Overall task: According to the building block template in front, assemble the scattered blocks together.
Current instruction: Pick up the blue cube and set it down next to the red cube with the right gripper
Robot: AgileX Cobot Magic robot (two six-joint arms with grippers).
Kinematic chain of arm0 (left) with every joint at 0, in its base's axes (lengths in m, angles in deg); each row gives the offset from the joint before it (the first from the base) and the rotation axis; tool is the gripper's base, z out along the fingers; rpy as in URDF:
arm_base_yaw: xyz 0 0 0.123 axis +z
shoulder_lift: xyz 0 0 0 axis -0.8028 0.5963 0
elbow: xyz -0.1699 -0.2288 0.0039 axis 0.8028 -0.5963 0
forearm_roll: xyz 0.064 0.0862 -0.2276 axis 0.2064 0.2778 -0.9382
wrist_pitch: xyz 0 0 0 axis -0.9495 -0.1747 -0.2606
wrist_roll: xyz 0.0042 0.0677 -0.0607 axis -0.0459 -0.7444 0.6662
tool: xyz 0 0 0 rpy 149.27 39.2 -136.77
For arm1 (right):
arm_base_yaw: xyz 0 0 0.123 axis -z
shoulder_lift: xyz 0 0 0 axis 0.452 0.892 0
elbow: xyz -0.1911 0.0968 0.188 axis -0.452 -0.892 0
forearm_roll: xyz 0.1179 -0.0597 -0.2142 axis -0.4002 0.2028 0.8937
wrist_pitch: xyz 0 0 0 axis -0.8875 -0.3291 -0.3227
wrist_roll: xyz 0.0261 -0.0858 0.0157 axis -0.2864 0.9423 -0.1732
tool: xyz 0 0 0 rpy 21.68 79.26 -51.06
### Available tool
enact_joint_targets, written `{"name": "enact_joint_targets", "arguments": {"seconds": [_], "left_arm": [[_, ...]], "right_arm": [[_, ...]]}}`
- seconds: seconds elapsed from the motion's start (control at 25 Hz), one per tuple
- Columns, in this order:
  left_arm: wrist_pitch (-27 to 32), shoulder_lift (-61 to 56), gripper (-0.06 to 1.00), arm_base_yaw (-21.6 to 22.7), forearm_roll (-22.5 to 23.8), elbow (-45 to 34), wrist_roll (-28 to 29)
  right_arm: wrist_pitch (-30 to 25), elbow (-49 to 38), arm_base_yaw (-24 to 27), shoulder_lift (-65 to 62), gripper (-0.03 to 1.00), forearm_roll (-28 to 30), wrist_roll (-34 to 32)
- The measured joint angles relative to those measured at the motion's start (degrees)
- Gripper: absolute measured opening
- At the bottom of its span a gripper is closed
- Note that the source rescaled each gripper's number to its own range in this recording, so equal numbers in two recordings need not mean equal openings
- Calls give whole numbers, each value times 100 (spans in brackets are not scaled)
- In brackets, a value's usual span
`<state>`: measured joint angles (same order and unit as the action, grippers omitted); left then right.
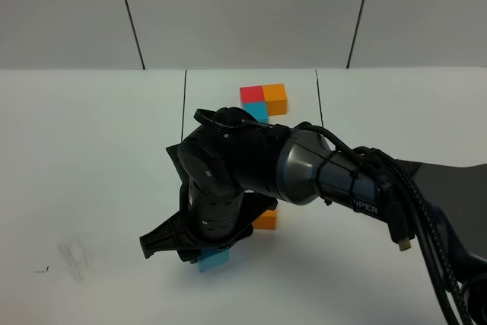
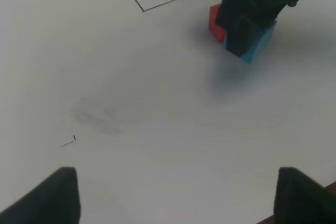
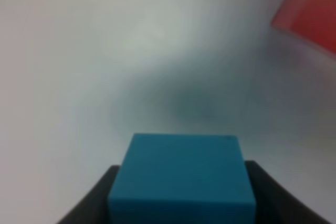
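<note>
The building block template (image 1: 262, 100) lies at the table's far middle inside thin black lines: red and orange side by side, blue in front of the red. My right gripper (image 1: 204, 247) reaches across to the left and is shut on the light blue block (image 1: 215, 259) (image 3: 181, 174) (image 2: 261, 43), low over the table. The red block (image 2: 214, 22) (image 3: 312, 14) is close beside it, hidden by the arm in the high view. The orange block (image 1: 266, 221) peeks out behind the right wrist. My left gripper (image 2: 178, 200) is open over bare table, with nothing between its fingers.
A black frame line (image 1: 185, 104) runs along the template's left, with another (image 1: 318, 97) on its right. A faint grey smudge (image 1: 76, 255) and a small dark mark (image 2: 68, 141) lie at the front left. The right arm's cables (image 1: 415, 211) trail to the right.
</note>
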<state>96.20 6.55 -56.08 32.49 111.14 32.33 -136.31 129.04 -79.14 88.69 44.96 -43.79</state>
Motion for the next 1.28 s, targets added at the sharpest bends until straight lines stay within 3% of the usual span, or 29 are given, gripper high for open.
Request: {"name": "enact_joint_targets", "arguments": {"seconds": [0.4,0.76,1.28], "left_arm": [[0,0,85,0,0,0,0],[0,0,85,0,1,0,0],[0,0,85,0,1,0,0]], "right_arm": [[193,0,216,184,20,291,-312],[-22,0,258,191,20,550,-709],[-163,0,258,191,20,219,-709]]}}
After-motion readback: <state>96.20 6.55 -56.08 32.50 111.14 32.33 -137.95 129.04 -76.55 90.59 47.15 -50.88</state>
